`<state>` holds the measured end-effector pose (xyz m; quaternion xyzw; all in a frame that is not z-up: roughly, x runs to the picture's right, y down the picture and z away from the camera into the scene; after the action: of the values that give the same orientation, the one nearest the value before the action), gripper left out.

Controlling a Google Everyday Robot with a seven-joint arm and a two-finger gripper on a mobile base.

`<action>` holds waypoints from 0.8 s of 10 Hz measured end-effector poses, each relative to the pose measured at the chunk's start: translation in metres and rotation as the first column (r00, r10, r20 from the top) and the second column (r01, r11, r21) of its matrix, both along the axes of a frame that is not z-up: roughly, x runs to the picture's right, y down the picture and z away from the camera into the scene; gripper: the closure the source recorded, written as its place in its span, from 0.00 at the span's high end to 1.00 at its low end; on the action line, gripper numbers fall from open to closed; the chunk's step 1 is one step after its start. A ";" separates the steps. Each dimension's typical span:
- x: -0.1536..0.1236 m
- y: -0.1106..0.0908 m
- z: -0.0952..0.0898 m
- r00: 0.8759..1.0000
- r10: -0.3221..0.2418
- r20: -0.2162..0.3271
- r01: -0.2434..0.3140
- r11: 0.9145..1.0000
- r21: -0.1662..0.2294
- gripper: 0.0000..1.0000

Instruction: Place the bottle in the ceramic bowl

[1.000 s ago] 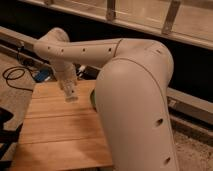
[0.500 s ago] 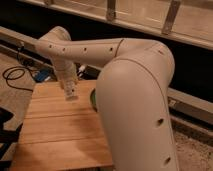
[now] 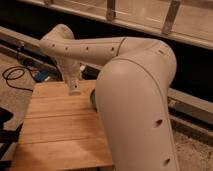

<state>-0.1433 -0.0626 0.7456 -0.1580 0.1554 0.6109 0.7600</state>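
Note:
My gripper (image 3: 74, 90) hangs from the white arm (image 3: 85, 50) over the far part of the wooden table (image 3: 55, 130). It is just left of the ceramic bowl (image 3: 92, 99). Only a thin green sliver of the bowl shows, because my big white arm link (image 3: 135, 105) covers the rest. The bottle is not visible as a separate thing. I cannot tell whether it is in the gripper or hidden behind the arm.
Black cables (image 3: 15, 77) and a small blue object (image 3: 42, 76) lie on the floor left of the table. A dark piece of equipment (image 3: 6, 125) stands at the left edge. A long ledge with a glass railing (image 3: 150, 20) runs behind.
The arm and gripper have shifted slightly up and to the right, toward the bowl.

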 end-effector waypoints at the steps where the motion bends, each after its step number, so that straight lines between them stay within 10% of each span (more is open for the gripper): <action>1: 0.021 -0.006 -0.004 0.999 0.040 -0.031 -0.039 0.999 0.033 0.00; 8: 0.135 0.031 0.019 0.960 0.267 -0.086 -0.264 0.963 0.047 0.00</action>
<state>-0.0087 -0.0314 0.7643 -0.1357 0.1567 0.7166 0.6659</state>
